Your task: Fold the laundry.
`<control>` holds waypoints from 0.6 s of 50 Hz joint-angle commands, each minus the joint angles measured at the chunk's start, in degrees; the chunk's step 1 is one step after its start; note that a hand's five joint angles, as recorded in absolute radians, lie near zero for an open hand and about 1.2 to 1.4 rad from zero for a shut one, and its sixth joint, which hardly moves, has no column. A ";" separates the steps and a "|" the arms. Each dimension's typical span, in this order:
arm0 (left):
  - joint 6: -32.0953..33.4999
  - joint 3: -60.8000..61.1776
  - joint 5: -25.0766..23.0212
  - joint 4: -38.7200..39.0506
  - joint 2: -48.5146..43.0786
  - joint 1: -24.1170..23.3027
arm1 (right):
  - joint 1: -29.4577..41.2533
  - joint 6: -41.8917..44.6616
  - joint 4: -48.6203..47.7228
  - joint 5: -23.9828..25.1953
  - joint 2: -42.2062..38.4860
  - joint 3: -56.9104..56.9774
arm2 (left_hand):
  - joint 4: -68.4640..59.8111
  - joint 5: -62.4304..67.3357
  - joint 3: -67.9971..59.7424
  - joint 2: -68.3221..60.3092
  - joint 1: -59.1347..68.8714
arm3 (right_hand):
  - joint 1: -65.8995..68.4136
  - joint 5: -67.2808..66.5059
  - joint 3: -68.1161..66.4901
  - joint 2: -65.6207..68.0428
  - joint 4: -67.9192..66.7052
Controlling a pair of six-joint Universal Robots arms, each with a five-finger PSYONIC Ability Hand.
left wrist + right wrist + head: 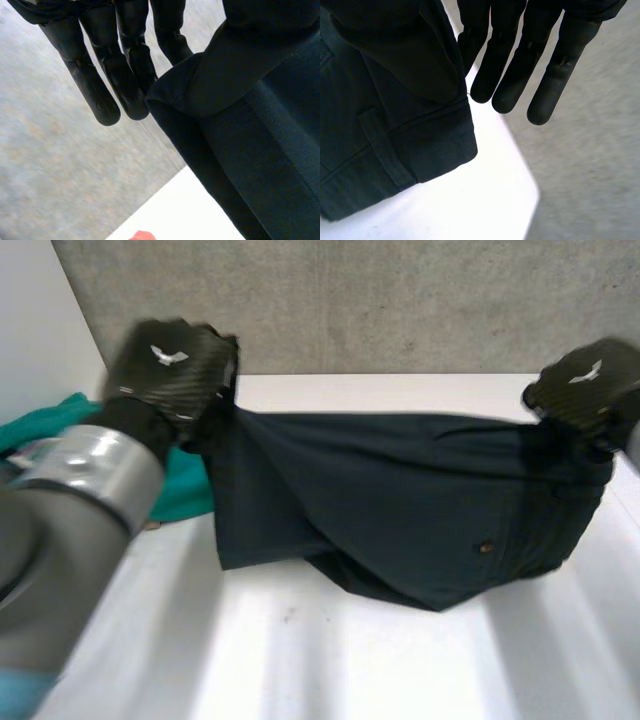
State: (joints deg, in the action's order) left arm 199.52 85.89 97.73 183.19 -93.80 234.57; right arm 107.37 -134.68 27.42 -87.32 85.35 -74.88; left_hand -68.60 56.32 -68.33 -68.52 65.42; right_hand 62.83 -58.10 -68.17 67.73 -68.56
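Both the left hand and right hand pinch dark trousers by upper corners (soft, saggy cloth; probably best gripped along the waistband).

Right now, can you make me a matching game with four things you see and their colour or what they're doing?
1 dark garment
2 teal cloth
3 table
4 right hand

A white
B grips one end of the garment
C lies beside the left arm
D held up, stretched wide

Pairs: 1-D, 2-C, 3-A, 4-B
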 commanded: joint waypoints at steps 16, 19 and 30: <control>6.06 -46.34 -1.13 25.98 -26.35 4.23 | 5.04 -3.21 -52.06 -8.65 -21.10 22.41 | -11.40 13.68 -11.67 -11.48 14.58 | 17.17 -11.90 -11.83 12.27 -11.44; 6.15 -47.05 -1.31 27.74 -26.26 4.14 | 5.84 -3.39 -55.10 -8.74 -20.40 21.71 | -11.40 13.68 -11.67 -11.48 14.58 | 17.17 -11.90 -11.83 12.27 -11.44; 5.97 -29.66 -1.75 27.57 -23.37 3.97 | 7.59 -4.09 -50.36 -8.57 -19.96 11.97 | -11.40 13.68 -11.67 -11.48 14.58 | 17.17 -11.90 -11.83 12.27 -11.44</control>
State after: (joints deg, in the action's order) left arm 205.68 44.20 96.22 211.07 -119.69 238.32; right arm 114.34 -138.53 -26.14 -96.09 65.33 -56.75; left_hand -68.66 57.14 -68.34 -68.63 66.05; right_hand 62.83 -58.87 -68.38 67.73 -68.76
